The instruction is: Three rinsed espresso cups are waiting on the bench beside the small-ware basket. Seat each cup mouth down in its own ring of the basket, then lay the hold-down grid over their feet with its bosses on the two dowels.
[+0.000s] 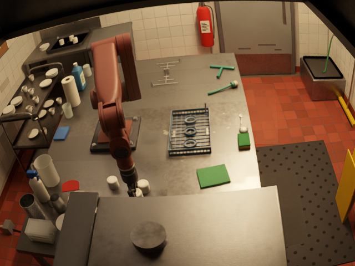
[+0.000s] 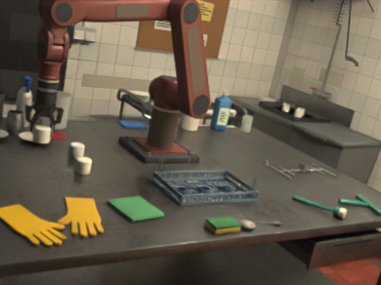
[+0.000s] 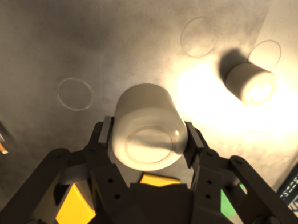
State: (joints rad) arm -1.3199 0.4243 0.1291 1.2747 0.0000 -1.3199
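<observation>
At the near left end of the steel bench, two of three white espresso cups sit mouth down; my gripper is closed around the other, lifted cup, gripping its sides. A second cup stands just beside it, and a third a little further off. The blue wire basket lies mid-bench with three empty rings. The hold-down grid lies flat at the far end of the bench.
The raised counter edge runs just in front of the cups. A green cloth lies to the right of the cups. Yellow gloves, a sponge, a white jug and a spray bottle lie around.
</observation>
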